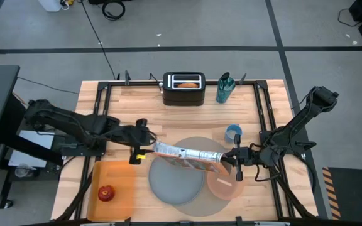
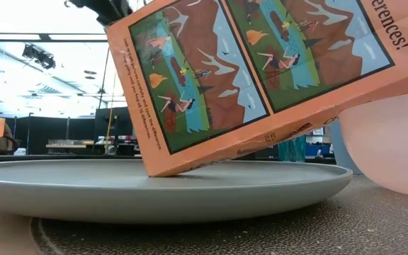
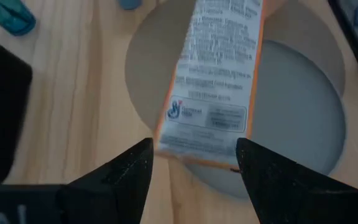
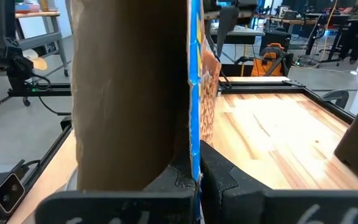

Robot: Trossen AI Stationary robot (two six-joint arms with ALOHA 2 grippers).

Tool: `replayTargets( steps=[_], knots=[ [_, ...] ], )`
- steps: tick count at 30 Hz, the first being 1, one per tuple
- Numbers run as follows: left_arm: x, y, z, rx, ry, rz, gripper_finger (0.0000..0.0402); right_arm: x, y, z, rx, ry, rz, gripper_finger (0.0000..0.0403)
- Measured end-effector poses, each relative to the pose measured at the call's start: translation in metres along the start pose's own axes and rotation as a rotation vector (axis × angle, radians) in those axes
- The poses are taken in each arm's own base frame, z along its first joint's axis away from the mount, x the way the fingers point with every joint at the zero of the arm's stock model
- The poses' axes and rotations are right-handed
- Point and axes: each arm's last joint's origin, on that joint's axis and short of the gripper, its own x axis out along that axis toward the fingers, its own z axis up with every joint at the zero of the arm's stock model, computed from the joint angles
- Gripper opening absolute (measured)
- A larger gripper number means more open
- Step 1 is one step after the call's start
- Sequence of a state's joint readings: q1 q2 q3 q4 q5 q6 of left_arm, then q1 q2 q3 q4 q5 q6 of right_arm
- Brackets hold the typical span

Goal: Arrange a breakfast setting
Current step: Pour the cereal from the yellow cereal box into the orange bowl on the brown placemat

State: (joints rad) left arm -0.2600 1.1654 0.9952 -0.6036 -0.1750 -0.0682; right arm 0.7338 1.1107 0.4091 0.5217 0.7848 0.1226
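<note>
An orange cereal box [image 1: 187, 154] lies tilted over the grey-blue plate [image 1: 168, 188] on the round grey mat [image 1: 197, 143]; one lower corner [image 2: 163, 170] rests on the plate. My right gripper [image 1: 232, 157] is shut on the box's right end. At the box's left end my left gripper [image 3: 194, 149] is open, one finger on each side of that end [image 3: 204, 134], and I see no touch. A pink bowl [image 1: 226, 183] sits on the mat under the right gripper. The blue cup [image 1: 233, 132] stands behind it. My right gripper pinches a thin cardboard flap edge [image 4: 193, 146] at the box's right end between its two fingers. It comes in about level from the table's right side. The box slants down away from it, its far lower corner on the plate.
A black toaster [image 1: 183, 90] with a bagel [image 1: 189, 81] in its slot and a teal bottle [image 1: 225, 88] stand at the far edge. A red apple [image 1: 106, 193] lies on the orange tray [image 1: 121, 179] at the near left. Metal frame rails border the table.
</note>
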Motion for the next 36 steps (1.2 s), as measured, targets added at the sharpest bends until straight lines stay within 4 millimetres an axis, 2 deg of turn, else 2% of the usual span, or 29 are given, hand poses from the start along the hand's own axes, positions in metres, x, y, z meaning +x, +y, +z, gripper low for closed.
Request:
replayTargets(
  steps=[5, 13, 15, 21, 27, 32, 36],
  knots=[
    [0.004, 0.003, -0.03, -0.056, -0.078, -0.008, 0.0238, 0.0, 0.0, 0.0, -0.005, 0.0, 0.002, 0.0007],
    [0.012, 0.006, -0.055, -0.165, -0.101, -0.035, 0.0238, 0.0, 0.001, 0.0, -0.001, 0.002, 0.021, 0.0007],
    [0.01, 0.006, -0.053, -0.138, -0.124, -0.036, 0.0238, 0.0, 0.001, 0.0, 0.002, 0.003, 0.021, 0.0007],
    [-0.017, 0.01, -0.031, -0.086, -0.317, -0.04, 0.0238, 0.0, 0.001, -0.001, 0.0, 0.009, 0.028, 0.0007],
    [-0.022, 0.005, -0.026, -0.059, -0.383, -0.139, 0.0238, 0.0, 0.001, -0.001, -0.005, 0.014, 0.028, 0.0007],
    [-0.011, 0.001, -0.046, -0.105, -0.155, -0.127, 0.0238, 0.0, 0.001, -0.002, -0.005, 0.015, 0.028, 0.0007],
    [-0.01, 0.004, -0.054, -0.152, -0.079, -0.055, 0.0239, 0.0, 0.001, -0.002, -0.005, 0.015, 0.028, 0.0007]
  ],
)
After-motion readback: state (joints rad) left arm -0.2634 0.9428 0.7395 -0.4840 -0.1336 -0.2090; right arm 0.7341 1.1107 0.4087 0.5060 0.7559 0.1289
